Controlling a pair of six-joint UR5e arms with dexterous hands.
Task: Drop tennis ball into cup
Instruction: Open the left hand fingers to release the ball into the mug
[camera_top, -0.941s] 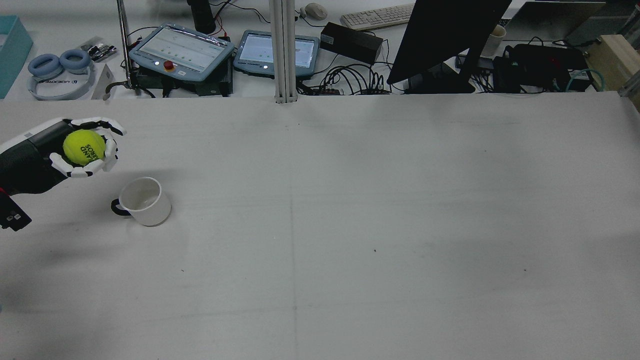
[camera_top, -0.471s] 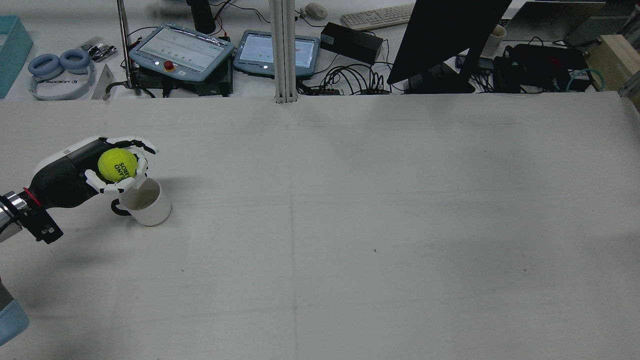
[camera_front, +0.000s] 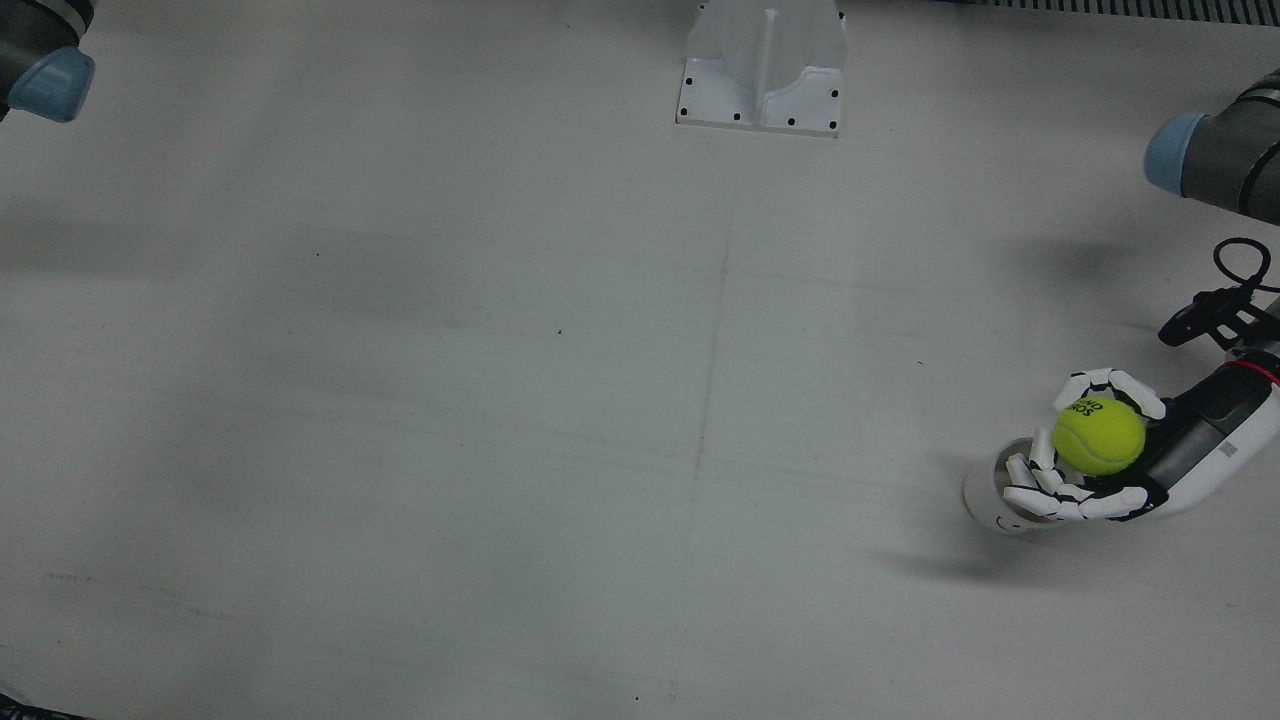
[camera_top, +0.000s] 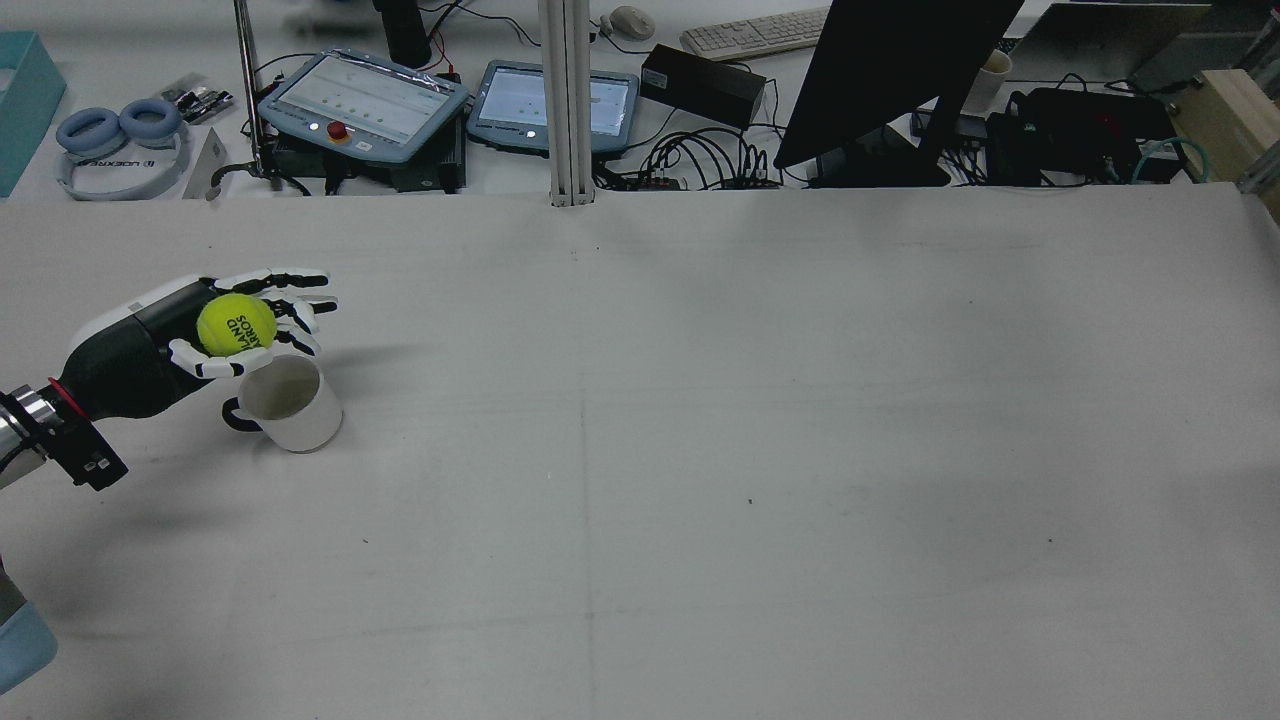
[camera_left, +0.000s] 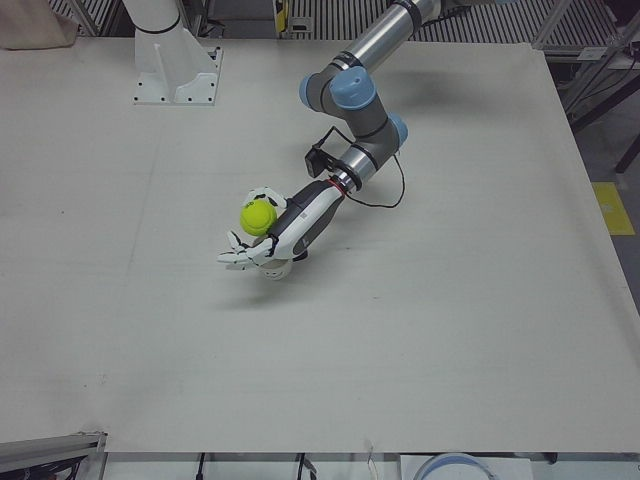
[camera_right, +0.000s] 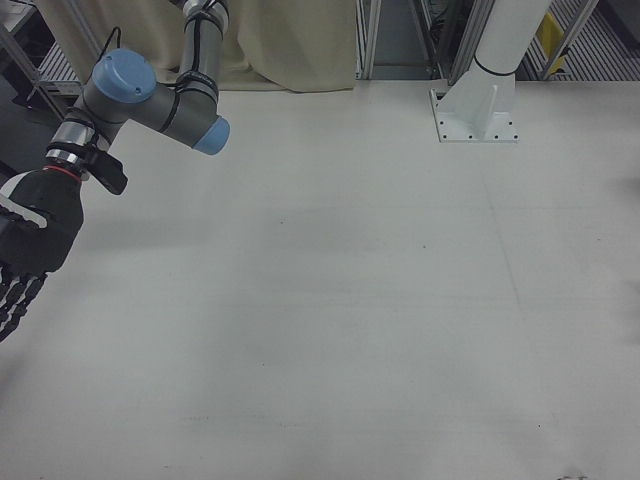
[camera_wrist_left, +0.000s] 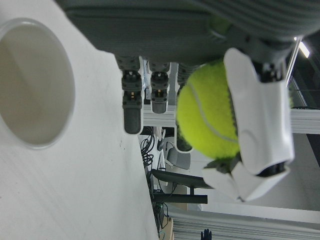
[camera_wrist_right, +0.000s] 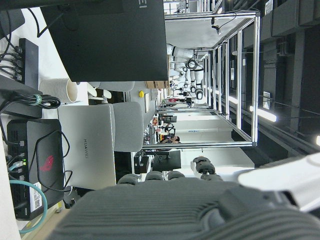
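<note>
Cradling a fuzzy yellow-green tennis ball (camera_top: 236, 325) with black lettering on it, the robot's left hand (camera_top: 205, 338), white-fingered with a black palm, hangs over the far left part of the pale grey table (camera_top: 700, 420) as the rear view shows it. Its white fingers (camera_top: 290, 280) are spread fairly straight and only loosely curled about the ball, which sits in the palm with the thumb below it. Just under the fingertips stands a white round ceramic cup (camera_top: 292, 402) with a dark handle (camera_top: 234, 415) turned toward the arm; its mouth faces up and nothing shows inside it. From the rear the ball appears above and slightly beyond the cup's far rim, not inside it. From the front view the ball (camera_front: 1098, 437) lies beside the cup (camera_front: 992, 500), which peeks out from under the fingers of that hand (camera_front: 1090, 470). From the left-front view the hand (camera_left: 268, 240) hides most of the cup, and the ball (camera_left: 258, 216) rides on top of it. The left hand's own camera shows the ball (camera_wrist_left: 212, 115) held between a white thumb and grey fingers (camera_wrist_left: 133, 102), well clear of the cup's open mouth (camera_wrist_left: 32, 82). Off at the edge of the right-front view, the right hand (camera_right: 25, 250) hangs with its dark fingers straight and apart, holding nothing.
</note>
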